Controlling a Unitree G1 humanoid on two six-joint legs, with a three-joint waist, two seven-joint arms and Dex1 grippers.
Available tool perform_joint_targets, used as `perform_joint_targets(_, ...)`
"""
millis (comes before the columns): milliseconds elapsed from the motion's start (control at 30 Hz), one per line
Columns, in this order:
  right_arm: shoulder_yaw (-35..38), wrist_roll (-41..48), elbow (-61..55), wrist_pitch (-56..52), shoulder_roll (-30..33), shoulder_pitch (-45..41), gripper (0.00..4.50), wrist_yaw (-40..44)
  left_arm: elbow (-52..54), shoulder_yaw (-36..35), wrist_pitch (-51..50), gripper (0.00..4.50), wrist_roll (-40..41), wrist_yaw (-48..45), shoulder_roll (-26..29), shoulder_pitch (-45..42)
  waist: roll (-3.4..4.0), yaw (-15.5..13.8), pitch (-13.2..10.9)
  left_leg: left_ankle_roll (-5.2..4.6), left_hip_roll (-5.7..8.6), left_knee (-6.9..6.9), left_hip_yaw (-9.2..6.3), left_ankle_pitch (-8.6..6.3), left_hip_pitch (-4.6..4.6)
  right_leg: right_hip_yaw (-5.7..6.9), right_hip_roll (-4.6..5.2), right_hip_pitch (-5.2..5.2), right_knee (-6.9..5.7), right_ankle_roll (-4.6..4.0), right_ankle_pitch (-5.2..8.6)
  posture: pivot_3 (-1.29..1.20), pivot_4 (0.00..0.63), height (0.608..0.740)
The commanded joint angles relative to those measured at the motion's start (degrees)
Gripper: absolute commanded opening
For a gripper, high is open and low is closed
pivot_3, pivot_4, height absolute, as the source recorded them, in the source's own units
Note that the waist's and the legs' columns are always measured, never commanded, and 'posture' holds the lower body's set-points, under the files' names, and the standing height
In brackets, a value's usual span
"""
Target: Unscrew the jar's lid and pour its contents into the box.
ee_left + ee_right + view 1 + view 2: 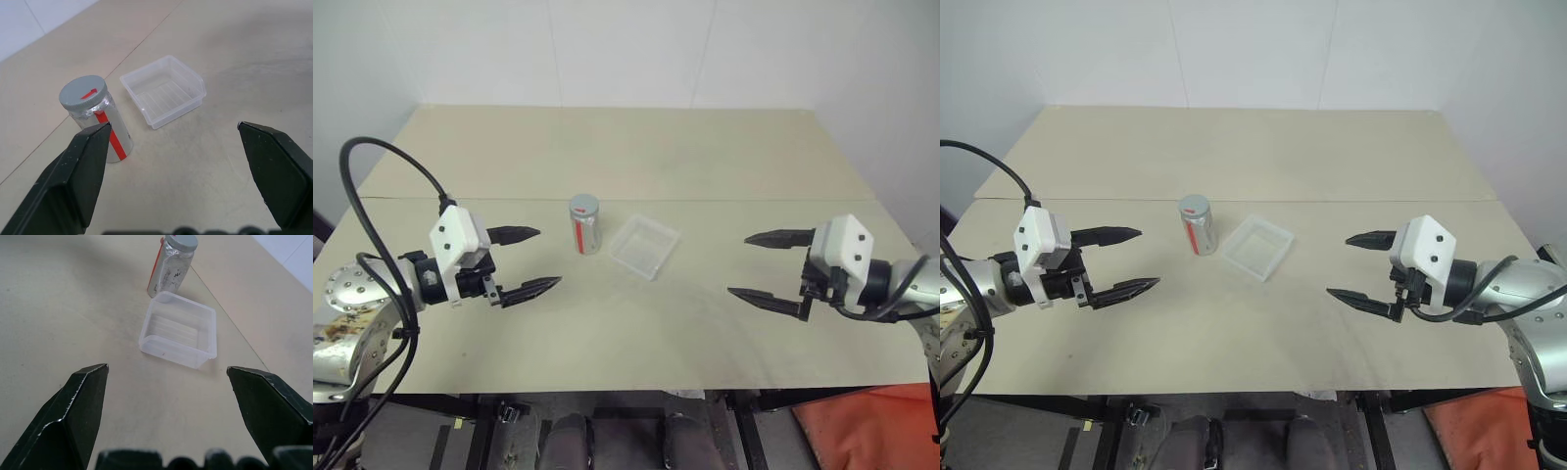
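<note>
- Black, tapered fingers of the left tool [527, 262] and right tool [773, 266] stand wide apart, holding nothing, above the near table [626, 333] edge.
- Matte beige table surface carries the clear ribbed plastic box [645, 246], shallow and rectangular, mid-table.
- Just beside it stands the cylindrical jar [585, 230], red-striped label, round grey lid [584, 205] screwed on.

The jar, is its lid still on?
On. The grey lid sits on top of the upright jar, beside the box.
</note>
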State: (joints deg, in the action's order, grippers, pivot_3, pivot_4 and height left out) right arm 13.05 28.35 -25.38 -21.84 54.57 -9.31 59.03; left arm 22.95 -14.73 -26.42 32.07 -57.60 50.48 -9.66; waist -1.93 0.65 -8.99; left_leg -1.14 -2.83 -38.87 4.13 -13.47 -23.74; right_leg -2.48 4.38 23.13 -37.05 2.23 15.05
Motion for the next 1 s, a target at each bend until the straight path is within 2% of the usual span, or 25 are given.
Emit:
perform_joint_targets(33, 1.36, 0.66, -1.14, 0.39, 0.26, -0.54, 4.50, -0.06, 1.10, -1.38, 0.80, 4.47, 0.75, -0.22, 0.24, 0.55, 0.00, 0.02, 0.00, 0.00, 0.00, 0.00, -0.01, 0.00, 0.00, 0.00, 0.00, 0.00, 0.00, 0.00, 0.00, 0.00, 0.150, 0.740)
perform_joint_targets(267, 0.38, 0.34, -0.24, 0.81, 0.34, -1.70, 4.50, 0.67, 1.30, -0.68, 1.21, 4.47, -1.79, 2.39, -0.51, 2.16, 0.00, -0.01, 0.00, 0.00, 0.00, 0.00, -0.01, 0.00, 0.00, 0.00, 0.00, 0.00, 0.00, 0.00, 0.00, 0.00, 0.150, 0.740)
perform_joint_targets(333, 0.23, 0.17, -0.19, 0.99, 0.23, -1.76, 4.50, 0.78, 0.48, -0.09, 1.02, 4.47, -2.51, 4.76, -2.28, 2.28, 0.00, -0.02, 0.00, 0.00, 0.00, 0.00, -0.02, 0.00, 0.00, 0.00, 0.00, 0.00, 0.00, 0.00, 0.00, 0.00, 0.150, 0.740)
perform_joint_targets(567, -0.87, -0.51, 0.04, 1.62, -0.22, -2.31, 4.50, 0.82, -0.16, 5.82, 4.58, 4.47, -7.64, 17.07, -16.54, 1.33, -0.01, -0.46, 0.01, 0.00, 0.02, -0.06, -0.12, 0.00, -0.01, 0.01, 0.01, -0.05, -0.01, 0.01, -0.01, 0.00, 0.150, 0.740)
perform_joint_targets(700, -1.03, -0.88, -0.44, 1.72, -0.62, -2.02, 4.50, 0.57, -1.42, 9.16, 3.98, 4.47, -14.02, 30.35, -26.18, -2.91, -0.01, -1.05, 0.01, -0.01, 0.05, -0.10, -0.23, 0.00, 0.00, 0.00, 0.00, -0.08, -0.04, 0.02, -0.02, 0.00, 0.150, 0.740)
perform_joint_targets(833, -1.12, -1.11, -1.23, 1.43, -1.02, -1.99, 4.50, 0.19, -2.58, 12.96, 3.98, 4.47, -19.75, 39.53, -33.84, -6.03, -0.04, -1.32, 0.03, -0.01, 0.12, -0.13, -0.36, 0.00, -0.02, -0.01, 0.03, -0.13, 0.02, 0.07, -0.06, 0.00, 0.150, 0.740)
perform_joint_targets(1000, -0.54, -0.84, -2.12, 1.14, -0.95, -2.00, 4.50, -0.11, -6.01, 16.12, 4.26, 4.47, -25.44, 45.60, -38.39, -8.27, -0.04, -1.20, 0.03, -0.01, 0.14, -0.12, -0.46, 0.00, -0.01, -0.03, 0.01, -0.13, 0.01, 0.09, -0.06, 0.00, 0.150, 0.740)
